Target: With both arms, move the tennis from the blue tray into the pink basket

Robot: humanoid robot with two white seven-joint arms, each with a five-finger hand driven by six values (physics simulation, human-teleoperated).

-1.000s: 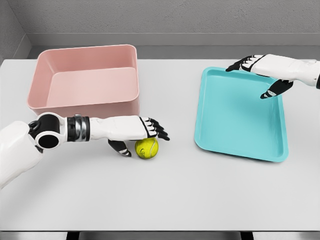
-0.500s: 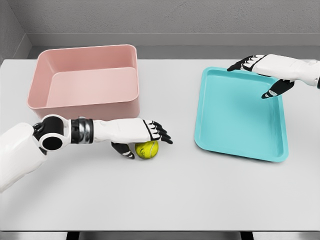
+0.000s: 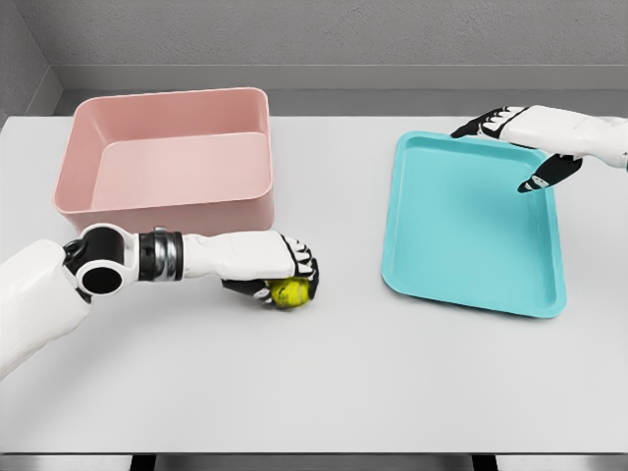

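The left hand (image 3: 285,270) is closed around the tennis ball (image 3: 288,292) on the table (image 3: 324,383), just before the front wall of the pink basket (image 3: 167,162). The right hand (image 3: 525,137) hovers with spread fingers over the far right corner of the blue tray (image 3: 471,235). Table front edge is free.

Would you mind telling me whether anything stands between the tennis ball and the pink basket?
Only the basket's own near wall. The left hand is closed on the yellow-green tennis ball on the white table, just in front of the pink plastic basket; the ball must be lifted over that wall.
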